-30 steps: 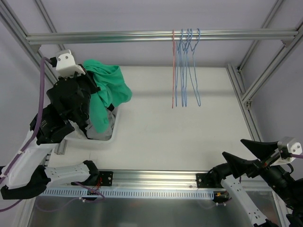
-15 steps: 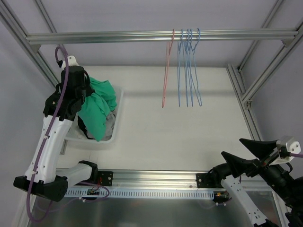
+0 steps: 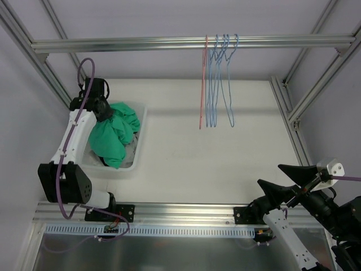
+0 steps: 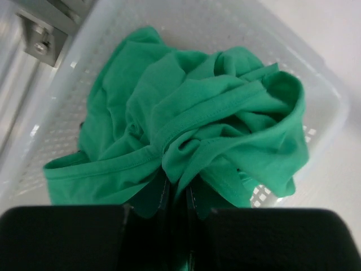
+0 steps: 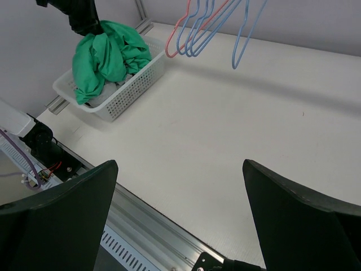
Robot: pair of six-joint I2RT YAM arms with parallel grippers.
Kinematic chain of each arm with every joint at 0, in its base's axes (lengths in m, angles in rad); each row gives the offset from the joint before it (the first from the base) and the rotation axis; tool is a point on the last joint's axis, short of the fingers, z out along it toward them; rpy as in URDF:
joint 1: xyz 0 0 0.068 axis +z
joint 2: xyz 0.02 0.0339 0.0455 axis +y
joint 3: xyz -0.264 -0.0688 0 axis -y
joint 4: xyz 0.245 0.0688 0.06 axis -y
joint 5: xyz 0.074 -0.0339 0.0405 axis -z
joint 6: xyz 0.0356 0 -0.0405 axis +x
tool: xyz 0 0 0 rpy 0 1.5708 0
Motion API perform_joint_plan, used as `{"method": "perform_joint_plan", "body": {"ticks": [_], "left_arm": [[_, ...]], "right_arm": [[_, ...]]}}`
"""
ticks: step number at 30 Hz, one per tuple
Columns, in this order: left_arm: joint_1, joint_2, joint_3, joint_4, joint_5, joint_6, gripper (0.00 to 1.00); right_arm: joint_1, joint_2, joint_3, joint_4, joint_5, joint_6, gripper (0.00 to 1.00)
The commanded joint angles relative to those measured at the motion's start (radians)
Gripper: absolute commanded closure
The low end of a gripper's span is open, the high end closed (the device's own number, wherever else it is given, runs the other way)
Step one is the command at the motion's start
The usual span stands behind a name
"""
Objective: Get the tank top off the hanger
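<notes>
Fingers of the left gripper (image 4: 177,195) are pinched shut on a fold of the green jersey tank top (image 4: 214,113). The top is off the hangers and hangs bunched from that grip into the white perforated plastic basket (image 4: 316,73). The basket sits at the left edge of the white tabletop (image 3: 225,158), close against the slanted aluminium frame post (image 3: 51,73).

The right gripper (image 5: 179,164) has its fingers spread wide with nothing between them. It hovers at the near right corner, well apart from the basket, with a broad stretch of tabletop between them.

The overhead view shows the horizontal aluminium rail (image 3: 141,43) carrying one red wire hanger (image 3: 203,84) just beside a cluster of blue wire hangers (image 3: 220,84), all bare. The left wrist view misses these. The right wrist view adds some grey cloth (image 5: 98,99) under the tank top, and the basket's near wall standing parallel to the front rail. Only the left wrist view shows the pinch up close.
</notes>
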Motion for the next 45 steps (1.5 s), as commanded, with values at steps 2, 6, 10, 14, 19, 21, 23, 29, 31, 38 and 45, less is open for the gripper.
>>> {"method": "perform_joint_plan", "body": {"ticks": [2, 6, 10, 14, 19, 21, 23, 29, 31, 38, 45], "left_arm": [[0.051, 0.131, -0.059, 0.022, 0.130, -0.060, 1.00], [0.055, 0.185, -0.103, 0.028, 0.112, -0.105, 1.00], [0.060, 0.191, -0.141, 0.032, 0.070, -0.152, 1.00], [0.063, 0.142, -0.128, 0.029, 0.069, -0.160, 1.00], [0.065, -0.036, -0.031, 0.020, 0.058, -0.102, 0.51], [0.065, -0.097, 0.006, 0.006, 0.053, -0.090, 0.33], [0.066, -0.122, 0.026, 0.000, 0.047, -0.080, 0.27], [0.069, -0.195, 0.112, -0.058, 0.061, -0.048, 0.01], [0.069, -0.238, 0.141, -0.067, 0.114, -0.004, 0.01], [0.071, -0.678, 0.057, -0.207, 0.400, 0.147, 0.01], [0.059, -0.971, -0.015, -0.447, 0.345, 0.197, 0.01]], "right_arm": [[-0.003, -0.018, -0.024, 0.071, -0.051, 0.008, 0.01], [-0.003, -0.036, -0.023, 0.068, -0.059, 0.011, 0.00], [-0.003, -0.061, -0.030, 0.068, -0.064, 0.012, 0.01], [-0.003, -0.062, -0.038, 0.067, -0.088, 0.018, 0.00], [-0.003, -0.056, -0.038, 0.064, -0.099, 0.012, 0.01], [-0.003, -0.052, -0.041, 0.064, -0.102, 0.012, 0.01], [-0.003, -0.047, -0.044, 0.065, -0.107, 0.012, 0.00], [-0.003, -0.027, -0.056, 0.054, -0.068, 0.006, 0.01], [-0.003, 0.005, -0.041, 0.003, 0.047, 0.018, 0.00], [-0.002, 0.105, -0.070, -0.146, 0.500, -0.017, 0.00], [-0.002, 0.105, -0.083, -0.165, 0.562, -0.043, 0.00]]}}
